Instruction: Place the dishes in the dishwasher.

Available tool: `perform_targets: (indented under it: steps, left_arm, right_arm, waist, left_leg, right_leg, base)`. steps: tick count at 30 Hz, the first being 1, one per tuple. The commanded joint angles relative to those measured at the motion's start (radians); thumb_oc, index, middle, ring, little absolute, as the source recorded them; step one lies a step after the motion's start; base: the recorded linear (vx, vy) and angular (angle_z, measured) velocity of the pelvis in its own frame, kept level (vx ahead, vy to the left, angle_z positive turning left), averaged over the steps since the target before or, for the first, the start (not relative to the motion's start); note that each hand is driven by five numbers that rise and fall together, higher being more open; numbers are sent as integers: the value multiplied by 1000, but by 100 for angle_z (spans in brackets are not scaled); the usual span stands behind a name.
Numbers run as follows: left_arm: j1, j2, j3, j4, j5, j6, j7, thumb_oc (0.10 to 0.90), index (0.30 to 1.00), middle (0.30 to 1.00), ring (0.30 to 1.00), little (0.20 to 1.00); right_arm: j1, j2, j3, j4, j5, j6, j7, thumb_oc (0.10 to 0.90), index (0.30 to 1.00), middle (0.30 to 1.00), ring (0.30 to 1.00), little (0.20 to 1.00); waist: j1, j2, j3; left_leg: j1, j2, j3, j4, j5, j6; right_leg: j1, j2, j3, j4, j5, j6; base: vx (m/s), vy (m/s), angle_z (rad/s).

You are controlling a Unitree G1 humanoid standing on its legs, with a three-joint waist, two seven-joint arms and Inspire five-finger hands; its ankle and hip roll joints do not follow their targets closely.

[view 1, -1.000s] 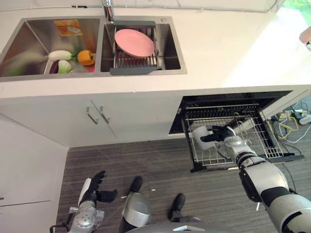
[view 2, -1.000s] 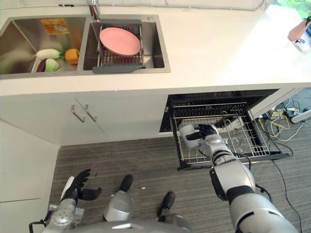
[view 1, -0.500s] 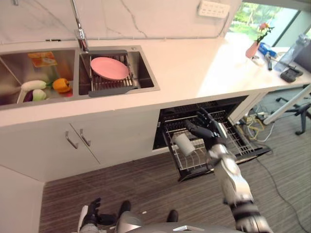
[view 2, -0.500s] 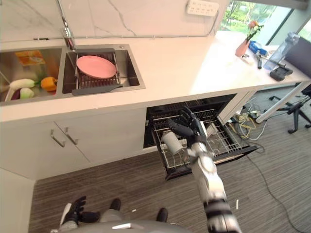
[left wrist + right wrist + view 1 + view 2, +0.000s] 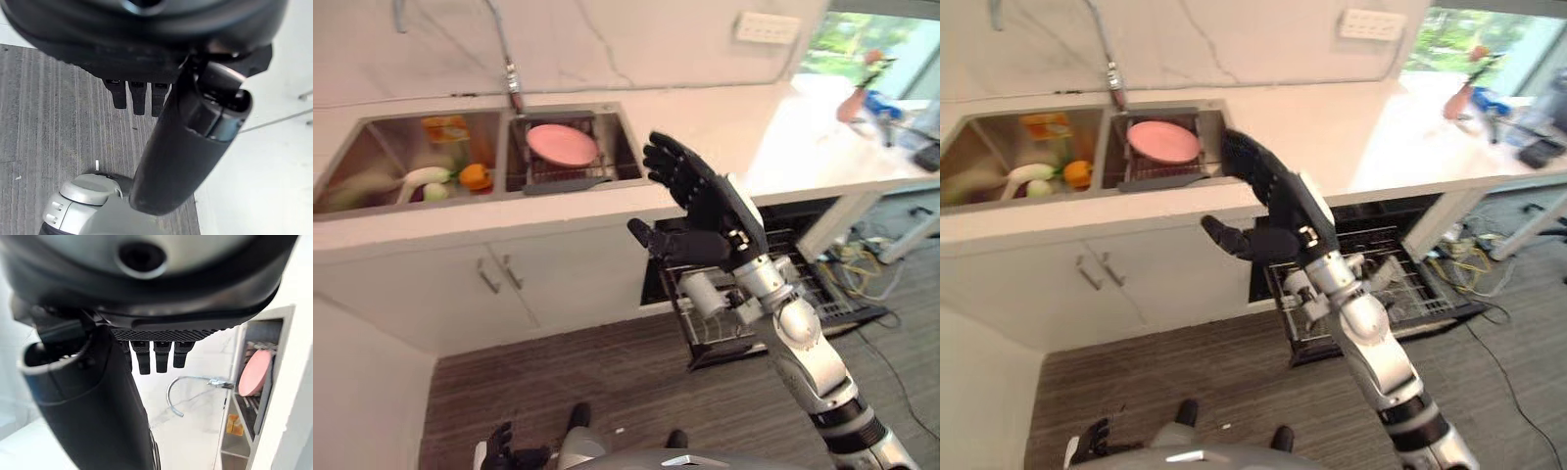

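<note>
A pink plate (image 5: 562,145) lies on a dark rack (image 5: 566,181) across the right sink basin; it also appears as the pink plate (image 5: 257,372) in the right wrist view. Below the counter, the dishwasher's wire rack (image 5: 803,294) is pulled out, with a white cup (image 5: 709,293) lying in its front left part. My right hand (image 5: 705,211) is raised in front of the counter edge, open, fingers spread and holding nothing. It is apart from the plate, nearer me and to the right. My left hand (image 5: 499,455) hangs low over the floor, open and empty.
The left basin holds several vegetables (image 5: 440,178). A tall faucet (image 5: 512,73) stands behind the sink. Cabinet doors with handles (image 5: 499,276) sit left of the dishwasher. A vase (image 5: 855,101) and small items stand at the counter's right end. The open dishwasher door (image 5: 862,315) juts out over the floor.
The camera has tilted up. My right hand has risen from the dishwasher rack to counter height, empty. The white cup stays in the rack.
</note>
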Motion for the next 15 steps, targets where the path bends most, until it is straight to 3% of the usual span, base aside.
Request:
perform_targets:
  steps: [1,3,5,8,10,13,15]
  left_arm:
    - [-51,47,-17,-32,-34,-34,-2,800,900,900,900,900]
    - [-62,37,-3,-12,-25,-22,-4,800,900,900,900,900]
    - [-71,39,14,34,-22,-9,-11,800,900,900,900,900]
    - [-53,35,23,80,-3,-6,-24,800,900,900,900,900]
    - [-64,38,60,165,-13,-22,-19,800,900,900,900,900]
    - [-64,56,64,162,-16,-27,-32,800,900,900,900,900]
    - [-72,72,53,179,-12,-25,-36,800,900,900,900,900]
  right_arm:
    - [-113,13,-101,-123,-32,-106,-43,800,900,900,900,900]
    - [-102,10,-123,-159,-38,-105,-50,800,900,900,900,900]
    - [-66,21,-149,-193,-40,-104,-57,800,900,900,900,900]
    - [-27,35,-173,-197,-56,-101,-62,800,900,900,900,900]
    - [-13,69,-177,-196,-84,-100,-75,800,900,900,900,900]
    - [-13,98,-194,-177,-163,-103,-145,800,900,900,900,900]
    - [-12,126,-204,-160,-187,-102,-182,800,900,900,900,900]
  waist:
    - [7,-22,90]
    - [11,-33,96]
    - [9,-35,79]
    - [6,-32,16]
    - [9,-53,-28]
    - [8,-69,-35]
    - [-5,-61,-23]
  left_leg:
    - [-91,-48,114,122,-12,-4]
    - [-130,37,175,11,-9,3]
    - [-156,53,198,-55,18,-1]
    - [-130,26,152,-75,49,-4]
    - [-105,-5,165,-75,40,8]
    - [-48,-58,180,-75,18,26]
    - [-25,-72,187,-75,0,40]
  right_leg:
    - [46,-112,15,10,-72,41]
    - [62,-136,1,10,-76,46]
    - [92,-144,-21,10,-94,36]
    - [120,-150,-24,10,-110,29]
    - [137,-187,-25,10,-93,31]
    - [162,-227,-26,47,-66,34]
    - [140,-225,7,130,-69,31]
  base:
    - [16,36,101]
    - [119,68,111]
    - [253,185,107]
    - [197,229,71]
    - [308,426,34]
    - [212,366,-67]
    - [109,323,-20]
